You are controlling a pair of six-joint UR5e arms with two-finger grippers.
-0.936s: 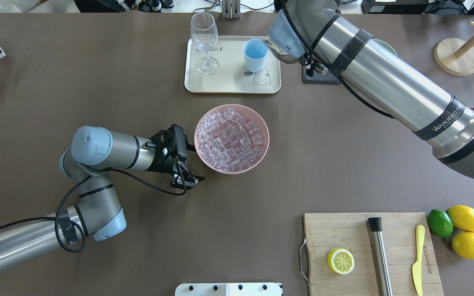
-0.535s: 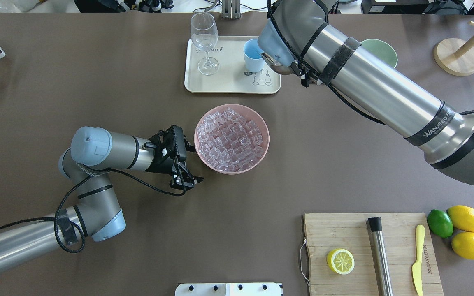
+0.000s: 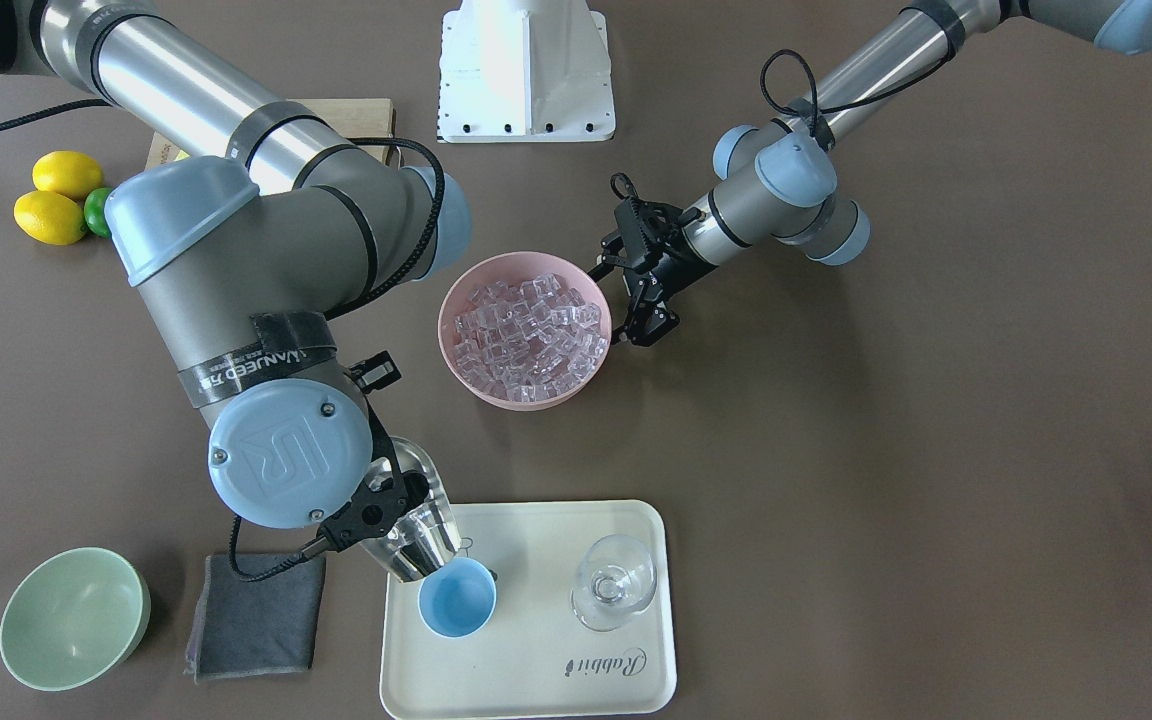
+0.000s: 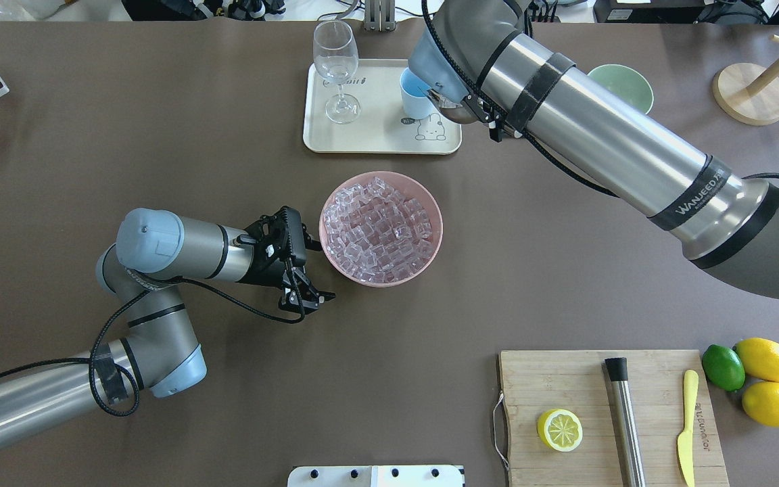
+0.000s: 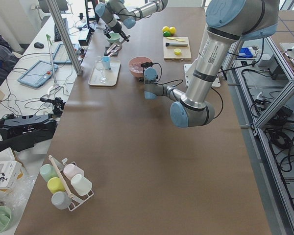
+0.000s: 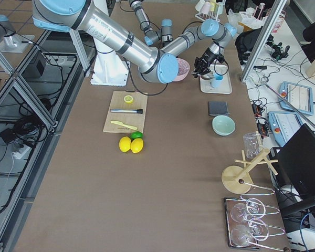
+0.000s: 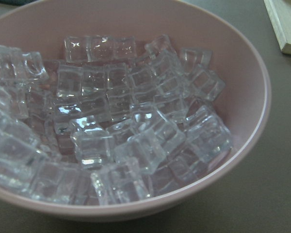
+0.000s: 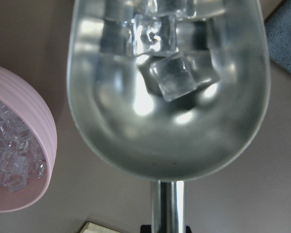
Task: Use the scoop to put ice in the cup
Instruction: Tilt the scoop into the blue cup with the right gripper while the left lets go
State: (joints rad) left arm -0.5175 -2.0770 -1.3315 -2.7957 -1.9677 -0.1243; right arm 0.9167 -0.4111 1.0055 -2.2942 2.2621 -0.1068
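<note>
My right gripper is shut on the handle of the steel scoop, which tilts down with its lip at the rim of the light-blue cup on the tray. A few cubes of ice lie toward the front of the scoop. From overhead the arm hides part of the cup. More ice fills the pink bowl at mid-table. My left gripper rests open beside the bowl's left side, holding nothing.
The cream tray also carries a wine glass. A green bowl and a grey cloth lie beside the tray. The cutting board with a lemon half, steel cylinder and knife sits at the near right, by whole citrus.
My right arm has moved only slightly, keeping the scoop at the cup's rim. The left arm has stayed put.
</note>
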